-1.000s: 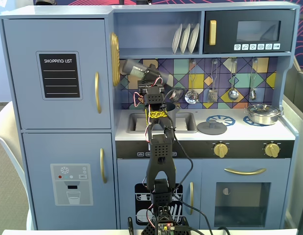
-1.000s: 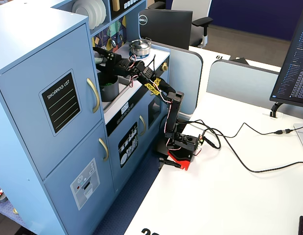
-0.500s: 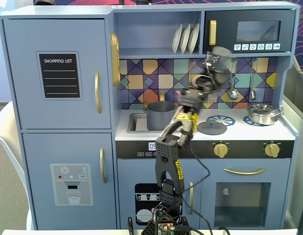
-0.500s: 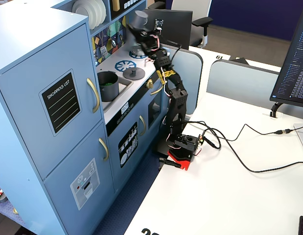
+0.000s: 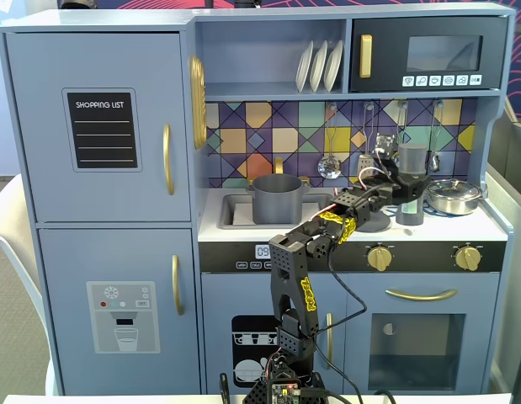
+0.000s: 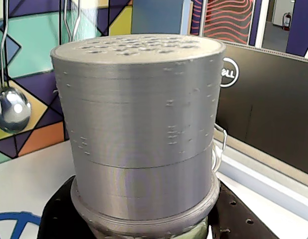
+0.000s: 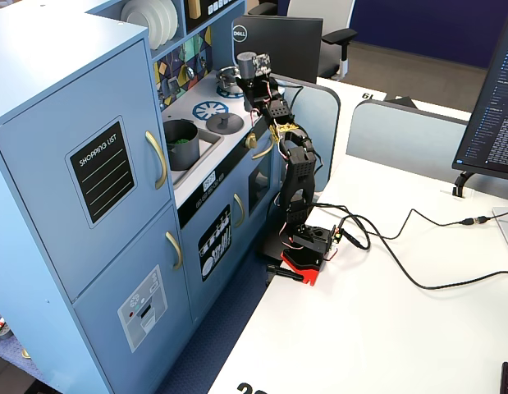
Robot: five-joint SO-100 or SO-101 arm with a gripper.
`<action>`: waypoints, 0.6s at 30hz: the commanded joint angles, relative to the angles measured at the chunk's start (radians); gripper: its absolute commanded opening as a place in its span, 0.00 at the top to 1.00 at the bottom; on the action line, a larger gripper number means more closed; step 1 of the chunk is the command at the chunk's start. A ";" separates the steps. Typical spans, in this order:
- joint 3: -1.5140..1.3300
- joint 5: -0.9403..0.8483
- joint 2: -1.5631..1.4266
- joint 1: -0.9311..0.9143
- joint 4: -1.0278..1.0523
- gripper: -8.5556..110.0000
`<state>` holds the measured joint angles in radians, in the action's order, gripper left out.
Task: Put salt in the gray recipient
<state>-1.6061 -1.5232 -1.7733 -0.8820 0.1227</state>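
The salt shaker (image 5: 412,172) is a grey upright cylinder with a holed top, at the right of the toy kitchen counter. It fills the wrist view (image 6: 144,114) and shows in the other fixed view (image 7: 248,61). My gripper (image 5: 407,198) is shut on its lower part, with a black finger (image 6: 59,216) on each side. I cannot tell whether the shaker rests on the counter or hangs just above it. The grey pot (image 5: 277,199) stands in the sink to the left, apart from the gripper; it also shows in the other fixed view (image 7: 181,141).
A steel pan (image 5: 454,195) sits right of the shaker. A grey lid (image 5: 371,223) lies on the hob by the arm. Ladles (image 5: 329,164) hang on the tiled back wall. A shelf with plates (image 5: 319,66) and a microwave overhang the counter.
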 commanded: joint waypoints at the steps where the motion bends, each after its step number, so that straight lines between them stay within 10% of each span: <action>1: 0.002 0.017 -0.029 -0.020 -0.107 0.93; 18: -0.041 0.063 0.069 -0.018 -0.225 0.93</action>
<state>-1.6506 -1.4603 -1.6950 -0.8928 -0.0491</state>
